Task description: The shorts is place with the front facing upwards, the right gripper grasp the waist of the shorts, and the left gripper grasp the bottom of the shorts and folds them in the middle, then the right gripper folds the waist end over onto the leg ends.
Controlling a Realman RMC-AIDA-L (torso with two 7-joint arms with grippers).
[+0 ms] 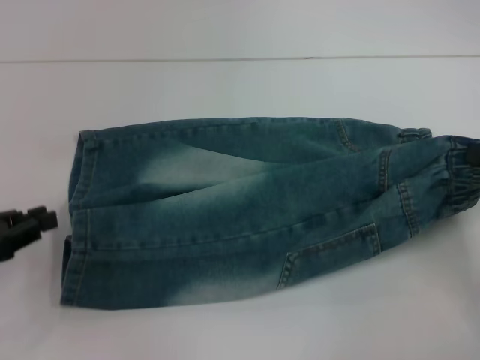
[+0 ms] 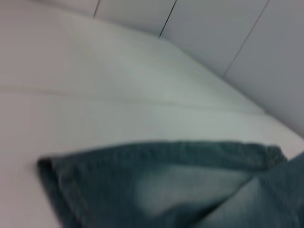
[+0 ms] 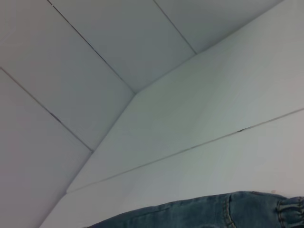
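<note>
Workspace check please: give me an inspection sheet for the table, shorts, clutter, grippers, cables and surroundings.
Surface: white table, a thin seam line across its far part.
Job's things: shorts lie folded lengthwise, leg ends toward the robot's left, waist toward its right.
Clutter: nothing seen.
Grippers: left gripper sits off the shorts beside the leg ends; right gripper shows only as a dark piece at the waistband.
Cables: nothing seen.
Surroundings: pale panelled wall behind the table.

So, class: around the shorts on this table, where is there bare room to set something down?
Bare table lies beyond the far edge of the shorts, and a narrower strip lies along their near edge. It is crowded at the leg ends, where the left gripper sits, and at the waist, where the right gripper sits.
</note>
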